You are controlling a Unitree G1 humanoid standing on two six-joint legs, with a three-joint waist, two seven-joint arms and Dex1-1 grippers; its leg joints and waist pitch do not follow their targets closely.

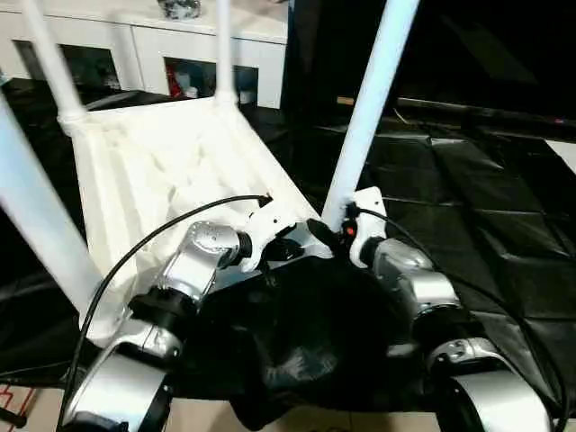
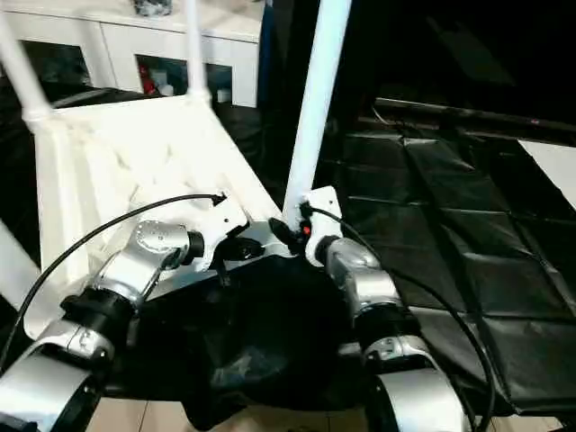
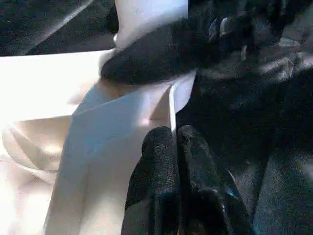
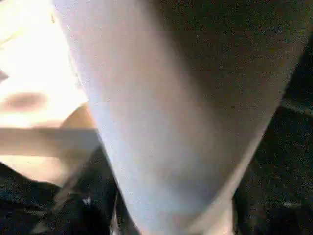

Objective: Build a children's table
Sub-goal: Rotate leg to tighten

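tabletop [image 1: 153, 171] upturned (ribs showing), right gripper [image 1: 335, 236] at leg [image 1: 369, 108].

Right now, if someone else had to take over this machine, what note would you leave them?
Left gripper: shut, pinching the tabletop's thin near edge.
Right gripper: at the foot of the near-right leg; whether it grips is unclear.
Tabletop: upside down on the black-draped table, ribs up.
Done: three legs stand in the corner sockets, two far ones and the near-left one.
Left: check the near-right leg is fully seated, release, turn the table upright.
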